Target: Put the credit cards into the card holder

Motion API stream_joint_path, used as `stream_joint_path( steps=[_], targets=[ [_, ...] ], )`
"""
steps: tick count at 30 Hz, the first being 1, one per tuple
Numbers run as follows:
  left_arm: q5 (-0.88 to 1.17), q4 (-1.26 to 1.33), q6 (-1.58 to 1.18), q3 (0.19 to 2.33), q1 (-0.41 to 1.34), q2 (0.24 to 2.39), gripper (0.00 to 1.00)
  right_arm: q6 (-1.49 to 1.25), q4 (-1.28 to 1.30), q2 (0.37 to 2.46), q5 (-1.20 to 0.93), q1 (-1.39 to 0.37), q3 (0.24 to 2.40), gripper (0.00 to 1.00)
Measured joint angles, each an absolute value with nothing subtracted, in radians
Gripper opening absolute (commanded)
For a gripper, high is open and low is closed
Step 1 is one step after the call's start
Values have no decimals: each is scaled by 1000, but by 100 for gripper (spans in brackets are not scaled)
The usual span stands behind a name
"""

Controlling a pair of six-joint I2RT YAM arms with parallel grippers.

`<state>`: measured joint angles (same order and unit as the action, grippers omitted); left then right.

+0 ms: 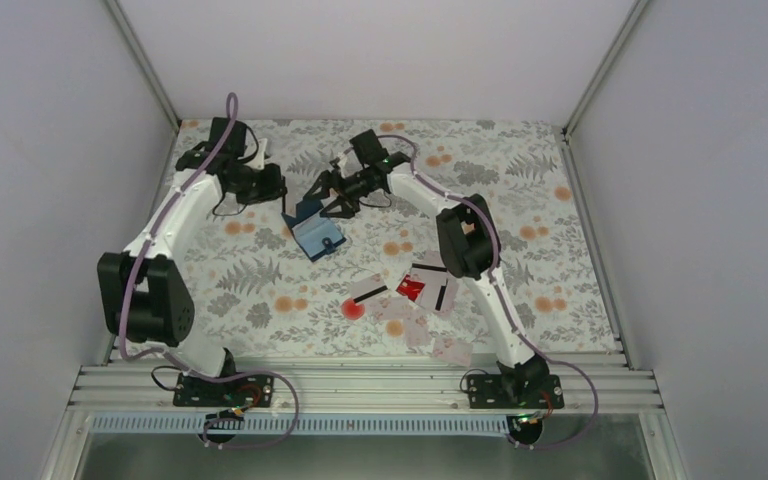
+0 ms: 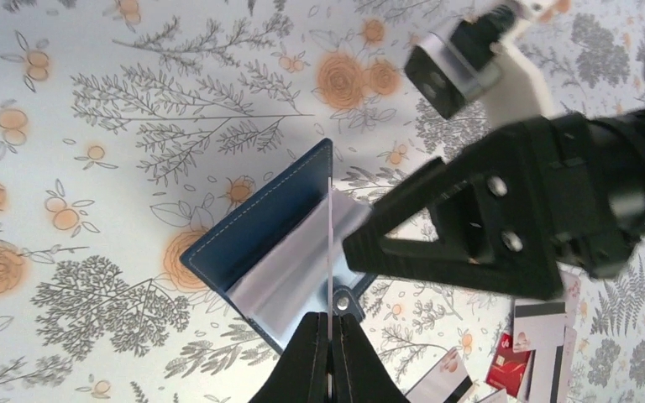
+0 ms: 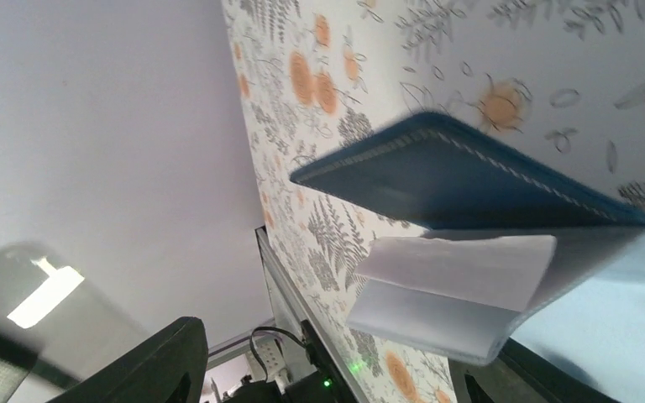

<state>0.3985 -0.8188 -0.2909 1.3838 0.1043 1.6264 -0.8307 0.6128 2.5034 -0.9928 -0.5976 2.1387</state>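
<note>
Floral cloth (image 1: 520, 200) is covering the table inside a pale-walled enclosure, and the card holder (image 1: 317, 235) is lying open at its middle, one navy cover flat and the other raised. The left gripper (image 2: 329, 323) is pinching shut on a thin card seen edge-on, held up above the card holder. That grip is probably keeping the card ready to go into a pocket. The right gripper (image 1: 325, 203) is hovering just above the card holder with its jaws standing apart and no card between them. In its own wrist view the pale clear pockets (image 3: 453, 294) are sitting between its fingers, so it seems to be working on the pockets rather than loading one. The other credit cards (image 1: 412, 292) are lying scattered well apart from the card holder, toward the right arm's base, a red card (image 1: 410, 289) among them. None is showing inside the card holder yet.
</note>
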Motion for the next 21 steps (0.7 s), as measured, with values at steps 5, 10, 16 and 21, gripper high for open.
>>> stream_joint_path(
  steps=[5,10,16,21],
  targets=[
    [389,-833,-237,1361,104,1518,2,-850,561,2539,-1014,-598,2175,74],
    [389,-833,-182,1315,105,1468,2,-875,524,2621,-1040,-598,2231,74],
    [394,-830,-138,1283,105,1462,2,-921,455,2678,-1058,-598,2270,74],
    [393,-821,-125,1251,112,1464,3,-942,413,2694,-1074,-598,2301,74]
  ],
)
